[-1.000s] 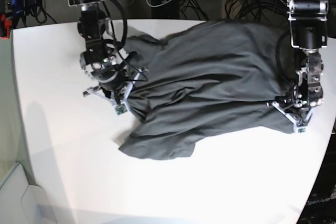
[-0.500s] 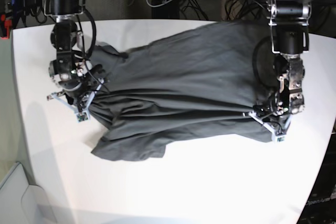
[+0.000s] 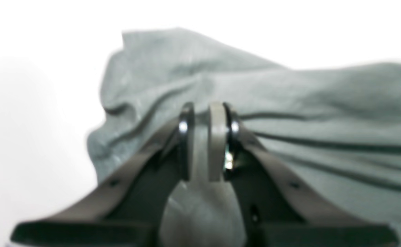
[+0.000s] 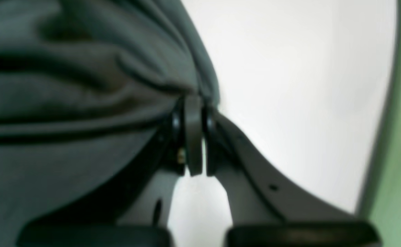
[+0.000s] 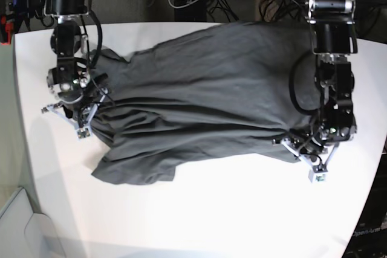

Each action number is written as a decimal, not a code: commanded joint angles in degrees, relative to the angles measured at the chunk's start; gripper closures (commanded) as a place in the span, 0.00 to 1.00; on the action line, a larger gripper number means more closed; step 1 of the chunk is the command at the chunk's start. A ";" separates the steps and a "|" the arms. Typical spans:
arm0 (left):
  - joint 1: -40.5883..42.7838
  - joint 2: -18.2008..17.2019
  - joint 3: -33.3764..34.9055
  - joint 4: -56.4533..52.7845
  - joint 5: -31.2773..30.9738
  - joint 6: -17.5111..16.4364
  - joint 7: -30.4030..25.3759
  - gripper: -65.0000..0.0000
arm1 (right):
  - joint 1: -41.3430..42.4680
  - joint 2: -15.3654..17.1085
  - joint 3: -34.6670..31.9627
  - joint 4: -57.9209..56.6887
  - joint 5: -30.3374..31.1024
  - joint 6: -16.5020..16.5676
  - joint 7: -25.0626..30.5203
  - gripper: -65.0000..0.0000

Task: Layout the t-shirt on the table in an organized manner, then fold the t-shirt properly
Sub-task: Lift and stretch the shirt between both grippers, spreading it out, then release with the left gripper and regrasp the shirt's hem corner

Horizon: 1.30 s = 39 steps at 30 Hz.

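Your two arms have carried the t-shirt (image 5: 199,95) toward the left side of the table (image 5: 199,209) in the base view over the last second, spreading apart as they went, and the cloth between them now runs in long, taut creases from one side to the other. In the base view the right gripper (image 5: 77,116) has moved out to the left edge of the shirt while the left gripper (image 5: 308,155) has risen on the opposite side, so the shirt lies wider and flatter than it did a moment ago. Both pairs of jaws are nearly or fully closed: the left wrist view shows the left gripper (image 3: 205,140) above the shirt (image 3: 289,109) with nothing between its fingers, and the right wrist view shows the right gripper (image 4: 192,133) clamped on an edge where the creases gather. The shirt rests on the white tabletop, its far part reaching the back edge, with one loose flap (image 5: 133,170) trailing toward you at the lower left. That flap and the diagonal ridges suggest the laying-out step is well under way but not finished; folding looks some way off. Your stretch appears to be working, though the hanging flap will likely need smoothing before any fold
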 commanded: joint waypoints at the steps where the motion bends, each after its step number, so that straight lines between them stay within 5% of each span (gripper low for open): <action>1: -1.00 -0.82 -0.86 0.92 0.03 0.28 0.05 0.88 | 1.13 0.26 -0.19 3.24 -0.15 -0.43 1.19 1.00; 8: -1.00 -2.75 -12.03 -4.71 0.20 -0.07 -0.30 0.88 | 1.39 -6.34 -7.39 13.17 -0.15 2.56 -6.20 1.00; 16: -0.30 -5.04 -12.29 -10.33 0.03 -0.16 -0.39 0.88 | 1.39 -13.46 -15.66 8.52 -0.41 2.56 -7.07 1.00; 39: -4.96 1.56 -4.12 -10.60 0.64 0.37 -0.56 0.88 | -9.95 -8.01 -15.57 5.17 -0.50 2.56 -7.34 1.00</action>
